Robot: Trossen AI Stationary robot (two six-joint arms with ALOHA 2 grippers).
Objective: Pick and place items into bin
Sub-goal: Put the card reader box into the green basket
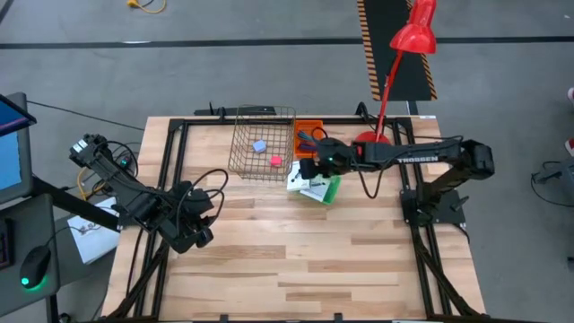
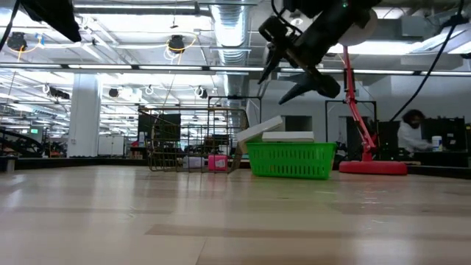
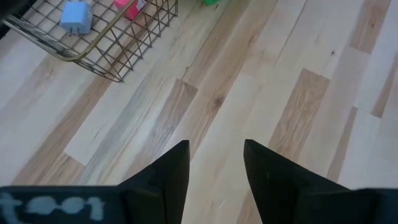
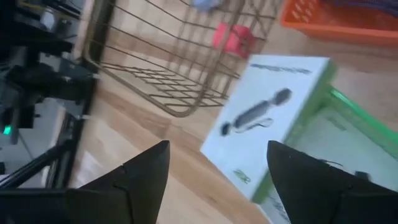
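Right gripper (image 1: 309, 167) hovers above white packets (image 1: 300, 182) in green basket (image 1: 330, 190), beside wire bin (image 1: 262, 142) at frame centre.
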